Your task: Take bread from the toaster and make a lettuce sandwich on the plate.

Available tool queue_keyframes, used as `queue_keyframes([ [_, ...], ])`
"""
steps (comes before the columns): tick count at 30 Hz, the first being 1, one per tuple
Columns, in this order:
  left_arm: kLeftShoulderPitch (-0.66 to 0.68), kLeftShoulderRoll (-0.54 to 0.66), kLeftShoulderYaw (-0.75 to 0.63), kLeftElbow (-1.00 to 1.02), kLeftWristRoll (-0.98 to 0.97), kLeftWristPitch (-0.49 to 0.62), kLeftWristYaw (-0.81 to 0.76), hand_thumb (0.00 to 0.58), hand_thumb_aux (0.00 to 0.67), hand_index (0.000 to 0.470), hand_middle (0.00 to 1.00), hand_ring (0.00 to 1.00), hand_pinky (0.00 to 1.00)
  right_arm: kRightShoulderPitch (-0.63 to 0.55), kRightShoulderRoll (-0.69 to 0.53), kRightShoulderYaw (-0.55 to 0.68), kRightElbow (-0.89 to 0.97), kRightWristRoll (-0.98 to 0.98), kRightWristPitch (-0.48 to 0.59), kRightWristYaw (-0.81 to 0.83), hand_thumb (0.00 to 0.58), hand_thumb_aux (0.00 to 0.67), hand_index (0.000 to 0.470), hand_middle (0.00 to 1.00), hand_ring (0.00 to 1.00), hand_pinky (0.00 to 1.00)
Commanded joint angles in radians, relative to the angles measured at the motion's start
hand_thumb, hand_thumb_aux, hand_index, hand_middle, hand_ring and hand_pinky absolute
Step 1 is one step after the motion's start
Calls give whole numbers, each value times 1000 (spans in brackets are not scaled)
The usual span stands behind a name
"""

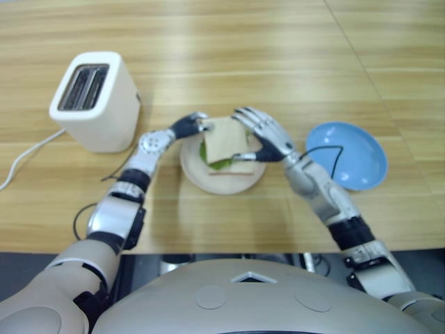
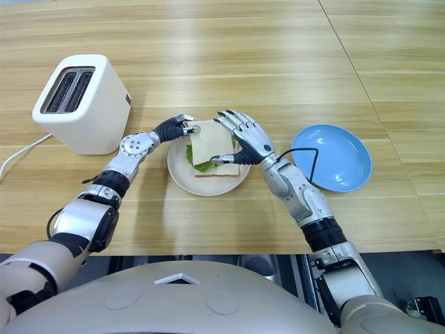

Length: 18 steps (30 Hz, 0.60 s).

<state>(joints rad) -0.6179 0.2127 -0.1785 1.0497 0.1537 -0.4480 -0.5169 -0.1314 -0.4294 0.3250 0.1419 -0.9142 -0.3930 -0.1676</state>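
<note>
The white box-shaped toaster (image 2: 83, 104) stands at the far left of the light wooden table (image 2: 243, 56), with no bread projecting from its slots. The left hand (image 2: 174, 128) sits at the left rim of the round beige plate (image 2: 208, 191). Its fingers are curled and pinch the upper left corner of the pale square top slice (image 2: 212, 139). This slice lies tilted over green leaf lettuce (image 2: 200, 165) and a lower slice (image 2: 217, 172) on the plate.

The right hand (image 2: 249, 142) covers the top slice's right edge, fingers spread above it and thumb at the lower corner. It is open and does not pinch that edge, though the contact underneath is hidden. The shallow round blue dish (image 2: 348, 156) lies apart at the right.

Handling: the bread is light, soft and compressible, so hold it at opposite edges with low force. The lettuce is limp and likely slippery, so lower the top slice flat to avoid shifting it.
</note>
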Motion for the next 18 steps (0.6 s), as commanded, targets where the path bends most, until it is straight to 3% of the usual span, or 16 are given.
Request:
queue_keyframes([
  [1, 57, -5, -12, 66, 2, 54, -67, 546, 507, 348, 1000, 1000, 1000, -9, -32, 53, 19, -115, 58, -28, 0, 0, 0, 0, 0, 0],
  [4, 62, -11, 18, 39, -43, 56, -119, 552, 523, 359, 1000, 1000, 1000, -9, -46, 75, 26, -149, 85, -44, 0, 0, 0, 0, 0, 0],
  [7, 68, -21, 43, 4, -86, 65, -168, 580, 665, 456, 1000, 1000, 1000, -2, -59, 80, 10, -157, 103, -60, 0, 0, 0, 0, 0, 0],
  [18, 79, -40, 119, -118, -214, 139, -245, 580, 670, 460, 1000, 1000, 1000, 19, -82, 57, -50, -153, 126, -116, 0, 0, 0, 0, 0, 0],
])
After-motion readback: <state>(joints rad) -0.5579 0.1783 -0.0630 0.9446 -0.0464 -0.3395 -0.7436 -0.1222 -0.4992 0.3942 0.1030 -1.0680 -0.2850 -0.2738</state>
